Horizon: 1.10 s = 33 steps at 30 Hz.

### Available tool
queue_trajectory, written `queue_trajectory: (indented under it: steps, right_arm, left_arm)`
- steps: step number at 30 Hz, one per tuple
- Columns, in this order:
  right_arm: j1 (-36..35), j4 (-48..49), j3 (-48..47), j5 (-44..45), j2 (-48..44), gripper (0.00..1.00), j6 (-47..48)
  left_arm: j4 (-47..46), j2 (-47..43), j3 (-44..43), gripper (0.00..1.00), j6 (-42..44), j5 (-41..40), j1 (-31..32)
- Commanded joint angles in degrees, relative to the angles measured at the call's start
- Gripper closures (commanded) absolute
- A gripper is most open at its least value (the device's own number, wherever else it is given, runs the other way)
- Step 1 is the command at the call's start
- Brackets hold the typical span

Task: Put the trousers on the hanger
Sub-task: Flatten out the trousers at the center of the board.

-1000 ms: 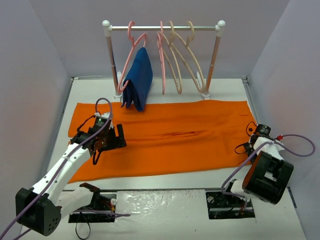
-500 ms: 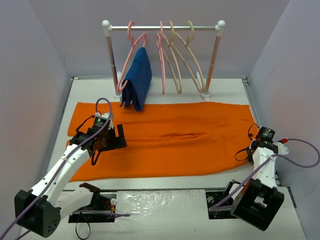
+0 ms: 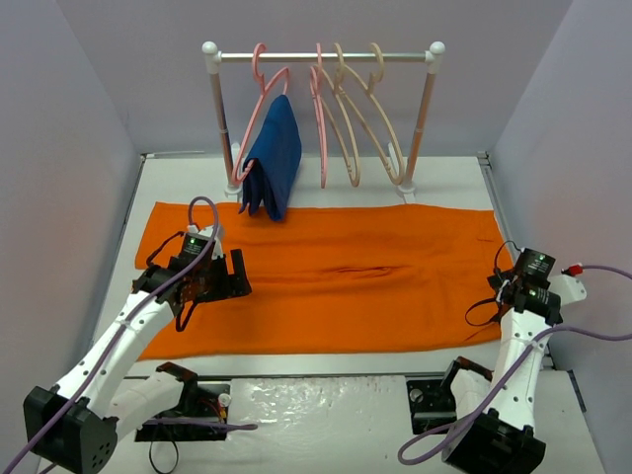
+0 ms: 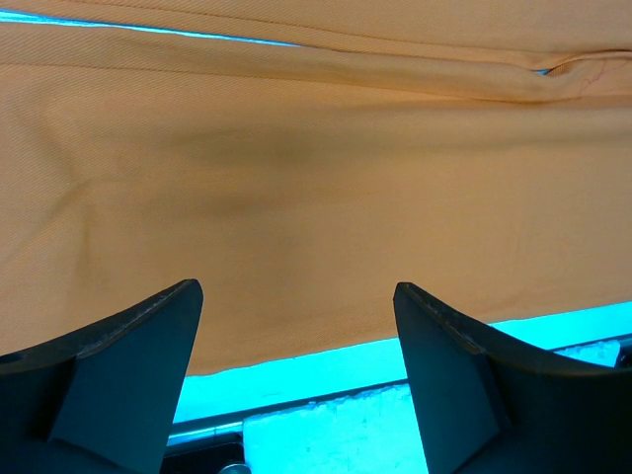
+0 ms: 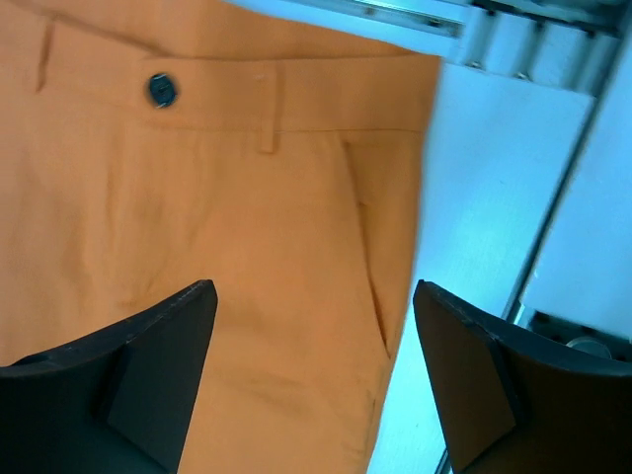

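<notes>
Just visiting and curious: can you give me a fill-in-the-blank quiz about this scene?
The trousers spread on the table are ____.
The blue garment's hanger is ____.
The left gripper and right gripper are both ____, holding nothing.
Missing words: orange; pink; open.

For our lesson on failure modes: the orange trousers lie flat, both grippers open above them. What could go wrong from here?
1. The trousers lie flat, so the left gripper or right gripper might pinch only the top layer, or slip off.
2. The cream hanger hangs crowded among other hangers; reaching for it could knock them or the blue garment.
</notes>
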State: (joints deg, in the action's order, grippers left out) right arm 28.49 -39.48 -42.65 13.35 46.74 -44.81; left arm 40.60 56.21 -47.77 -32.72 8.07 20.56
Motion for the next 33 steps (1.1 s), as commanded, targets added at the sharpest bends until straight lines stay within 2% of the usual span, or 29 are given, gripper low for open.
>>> queue_trajectory:
  steps: [1, 5, 9, 12, 15, 19, 23, 25, 28, 33]
  right_arm:
    - [-3.71, 10.19, -0.48, -6.3, 1.26, 0.19, 8.75]
    - [-8.71, 16.41, 0.17, -7.24, 8.89, 0.17, 10.9]
    - [-15.46, 21.92, 3.38, -6.42, 16.98, 0.16, 7.58]
    - [-16.45, 24.64, 3.21, -4.99, 20.27, 0.16, 7.97]
    - [-16.88, 25.86, 0.82, -5.27, 20.32, 0.17, 12.37]
    - [-17.15, 26.02, -7.16, -6.39, 22.43, 0.18, 18.38]
    - [-17.53, 27.32, -12.39, -9.92, 25.15, 0.18, 20.26]
    - [-17.74, 29.05, -13.51, -12.1, 26.27, 0.18, 20.36]
    - [-18.29, 31.36, -14.86, -15.11, 27.7, 0.17, 20.55]
    - [-19.58, 32.43, -15.44, -15.96, 29.05, 0.16, 23.04]
  left_arm:
    - [-2.45, 0.95, -0.08, 0.24, -1.01, -1.53, -0.24]
    - [-5.97, 4.7, 0.92, 0.24, -3.67, -3.77, -0.26]
    - [-13.62, 10.96, 4.76, 0.24, -10.19, -4.72, -0.26]
    - [-16.23, 13.94, 7.61, 0.24, -14.59, -6.45, -0.66]
    - [-16.34, 11.65, 9.09, 0.24, -16.5, -7.45, -2.11]
    - [-11.93, 7.55, 1.27, 0.24, -13.19, -9.87, -9.49]
    - [-10.07, 12.31, -8.74, 0.23, -10.99, -8.07, -21.63]
    - [-10.33, 17.36, -13.45, 0.23, -10.96, -8.07, -25.49]
    - [-11.07, 24.29, -19.47, 0.23, -11.21, -9.51, -27.22]
    - [-10.53, 42.38, -36.27, 0.09, -13.33, -8.16, -29.64]
